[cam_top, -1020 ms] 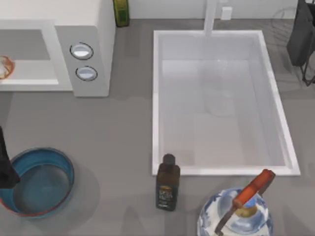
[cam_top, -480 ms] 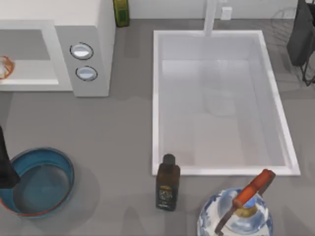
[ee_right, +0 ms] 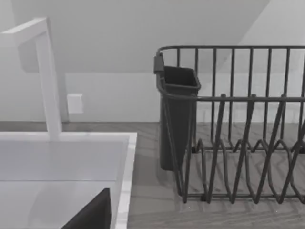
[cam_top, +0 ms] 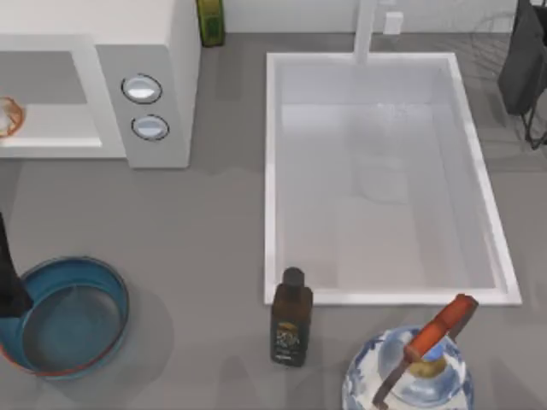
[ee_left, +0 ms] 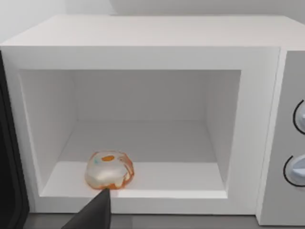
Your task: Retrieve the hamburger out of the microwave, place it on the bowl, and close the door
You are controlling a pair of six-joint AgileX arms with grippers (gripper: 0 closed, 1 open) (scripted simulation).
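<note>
We see the hamburger lying on the floor of the open microwave, near the front lip of the cavity and toward its left wall, just beyond the one dark fingertip of our left pincer that juts into the left wrist view. From above the hamburger is cut off by the picture's left edge, so we make out little more than an orange-rimmed sliver on the microwave floor. The door is only a dark strip at the side of the wrist view, swung open; its window and handle are out of sight. The two knobs show whole from above but are clipped in the wrist view.

Our left arm enters at the top view's left edge as a dark bar, overlapping the rim of the blue bowl, which sits on the grey bench below the pincer's line toward the microwave. We cannot tell whether the left pincer is spread or pressed together.

Our right arm stays parked at the far right corner, by the dish rack with its dark cutlery holder; one fingertip shows, its state also unclear. The sink, its tap, a brown bottle and a blue-and-white pot with a red handle lie between the arms.
</note>
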